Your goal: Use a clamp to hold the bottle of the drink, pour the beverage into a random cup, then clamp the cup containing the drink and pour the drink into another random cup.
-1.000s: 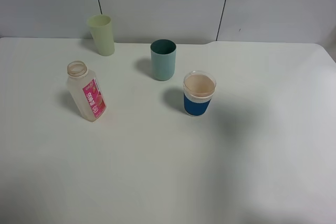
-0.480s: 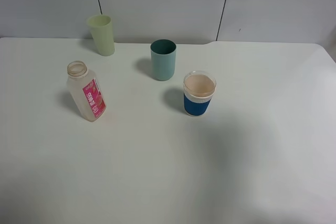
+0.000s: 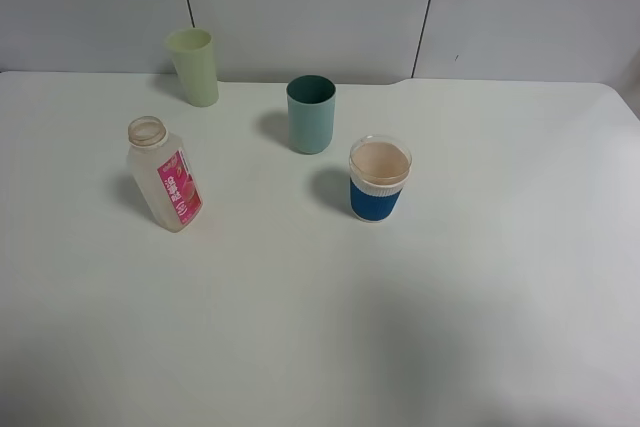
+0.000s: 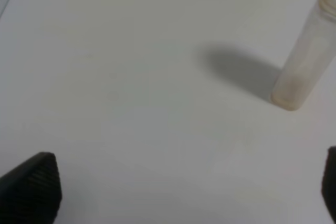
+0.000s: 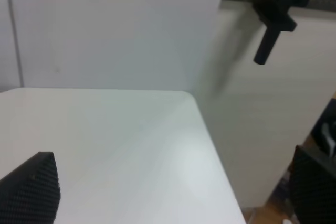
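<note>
My left gripper (image 4: 189, 195) hangs wide open and empty, nearer than the right. The bottle (image 4: 307, 59) stands upright, mouth up, ahead of it and off toward one finger, well apart, so I'd approach from its side.

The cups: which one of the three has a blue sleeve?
The clear cup, nearest the front; the teal cup and yellow-green cup are plain.
</note>
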Available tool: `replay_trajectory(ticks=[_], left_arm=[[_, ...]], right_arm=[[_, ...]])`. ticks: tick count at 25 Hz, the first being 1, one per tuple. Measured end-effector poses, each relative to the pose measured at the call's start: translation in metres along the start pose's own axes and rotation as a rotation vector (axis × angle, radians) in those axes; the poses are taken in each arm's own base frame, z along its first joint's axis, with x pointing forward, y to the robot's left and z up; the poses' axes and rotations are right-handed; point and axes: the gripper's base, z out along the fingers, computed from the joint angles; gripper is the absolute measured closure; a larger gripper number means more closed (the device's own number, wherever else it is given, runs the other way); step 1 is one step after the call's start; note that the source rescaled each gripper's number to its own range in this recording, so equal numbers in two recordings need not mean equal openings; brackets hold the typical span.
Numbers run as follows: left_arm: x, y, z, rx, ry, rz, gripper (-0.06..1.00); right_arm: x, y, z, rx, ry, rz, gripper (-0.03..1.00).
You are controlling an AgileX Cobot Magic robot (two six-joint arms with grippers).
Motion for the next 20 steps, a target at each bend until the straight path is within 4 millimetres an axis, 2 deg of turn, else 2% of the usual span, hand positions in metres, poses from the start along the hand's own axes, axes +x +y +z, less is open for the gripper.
replay_trajectory(ticks=[7, 13, 20], left_arm=[[0.0, 0.0, 0.0, 0.0, 0.0, 0.0, -0.06], [0.0, 0.0, 0.0, 0.0, 0.0, 0.0, -0.06], [0.0, 0.0, 0.0, 0.0, 0.0, 0.0, -0.06]], right_arm=[[0.02, 0.003, -0.017, -0.015, 0.001, -0.013, 0.33], [0.052, 0.008, 0.007, -0.059, 0.165, -0.025, 0.33], [0.08, 0.009, 0.029, -0.094, 0.278, -0.056, 0.33]])
